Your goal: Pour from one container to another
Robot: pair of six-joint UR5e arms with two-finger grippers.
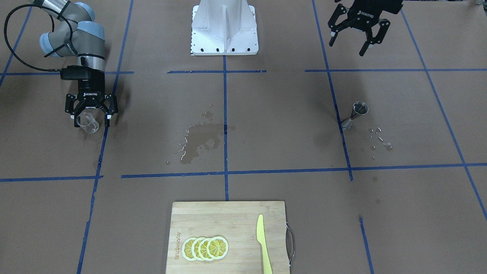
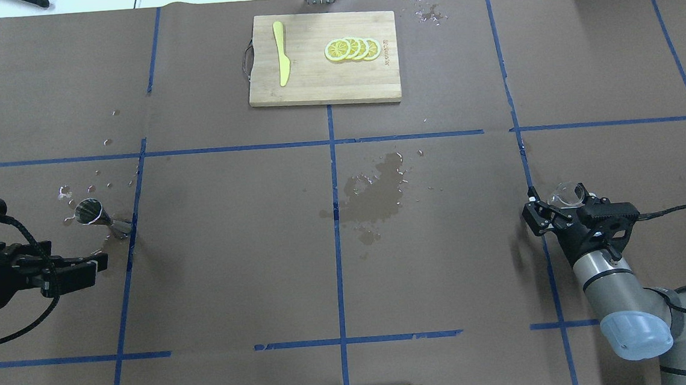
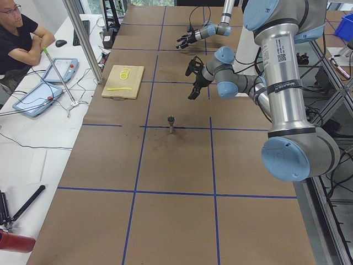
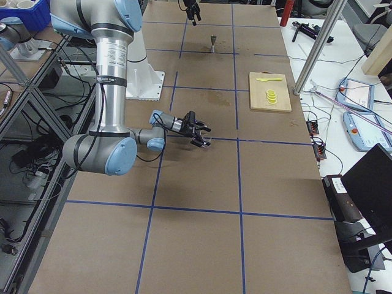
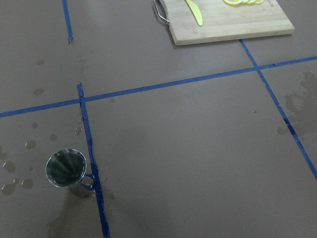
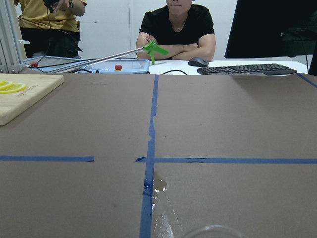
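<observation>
**Cup standing ungripped, jigger far across the table**

The table (image 1: 266, 125) carries wet patches near its middle and around the jigger. The board (image 1: 228, 224) with lemon slices (image 1: 205, 248) and a yellow knife (image 1: 263, 243) sits at the operators' edge, well away from both arms.

The right gripper (image 1: 91, 114) is open around the cup (image 1: 88, 123), which stands on the table, upright or nearly so. The left gripper (image 1: 355, 38) hangs spread and empty, near the jigger (image 1: 355, 114) but clear of it.

The step in hand looks like the pick-up of the cup, with the pour not yet begun. A pour from the cup would call for a grip on it, a level carry across the table to the jigger, then a slow tilt with the lip over the small mouth.

The cup is clear glass, hard to read; whether it holds liquid cannot be told. The jigger is silvery, narrow-waisted, standing upright beside a blue tape line, its open top cone up.
</observation>
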